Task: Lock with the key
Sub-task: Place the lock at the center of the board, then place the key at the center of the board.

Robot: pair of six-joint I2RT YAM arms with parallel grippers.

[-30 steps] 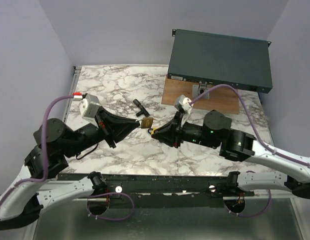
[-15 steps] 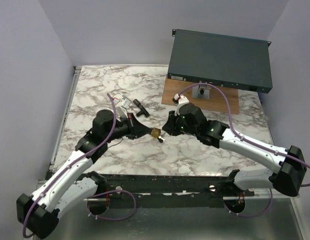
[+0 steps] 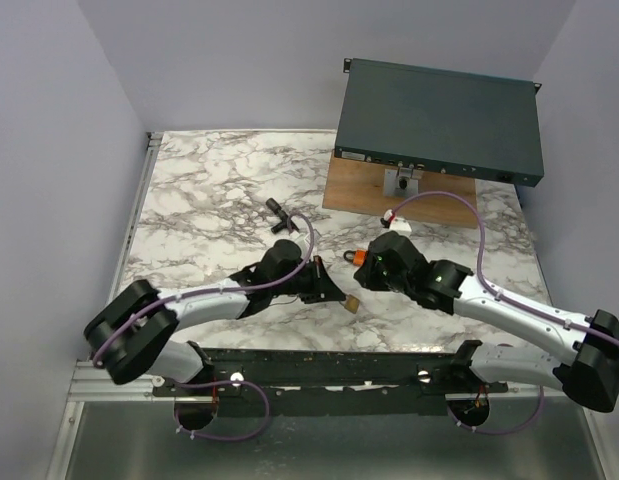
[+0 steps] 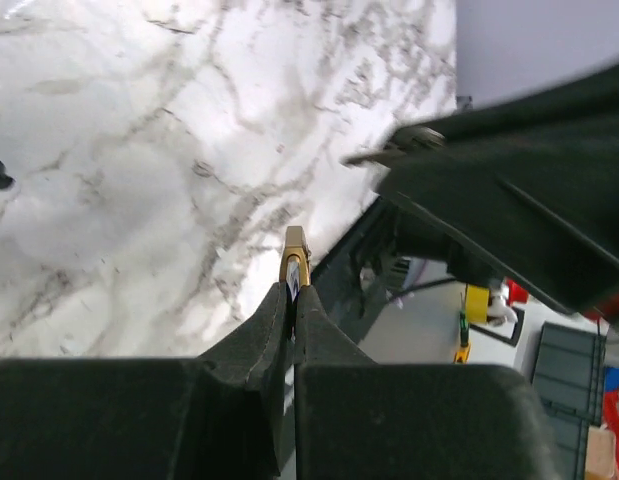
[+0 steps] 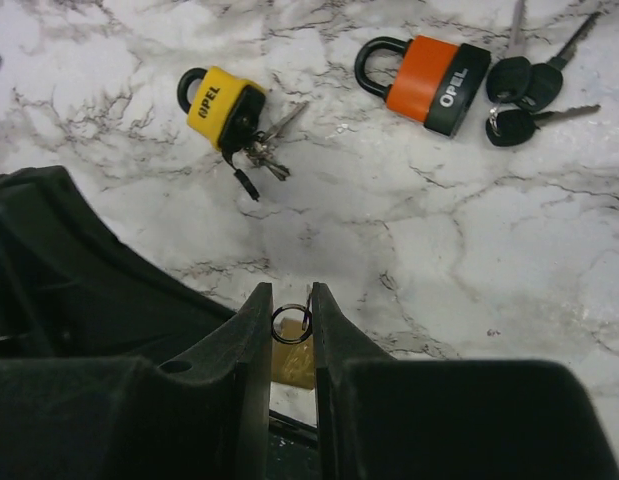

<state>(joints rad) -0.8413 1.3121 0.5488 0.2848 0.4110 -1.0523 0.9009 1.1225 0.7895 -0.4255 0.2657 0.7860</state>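
Observation:
A small brass padlock [image 3: 352, 303] hangs near the table's front edge, and my left gripper [image 3: 341, 296] is shut on it. In the left wrist view the brass padlock [image 4: 294, 260] sticks out past the closed left gripper [image 4: 292, 290]. My right gripper [image 3: 359, 290] comes in from the right. In the right wrist view the key ring [image 5: 291, 324] is pinched between the narrow-set fingers of the right gripper [image 5: 290, 297], with the brass padlock [image 5: 293, 362] just below. The key's blade is hidden.
A yellow padlock [image 5: 224, 105] with keys in it and an orange padlock [image 5: 429, 78] beside a black-headed key bunch [image 5: 524, 100] lie on the marble. A black T-shaped tool [image 3: 279, 213] lies further back. A dark box [image 3: 439, 120] sits on a wooden board [image 3: 429, 205].
Both arms have swung forward and stretched low over the table. The brass padlock has travelled from the table's middle to near its front edge, still in the left gripper.

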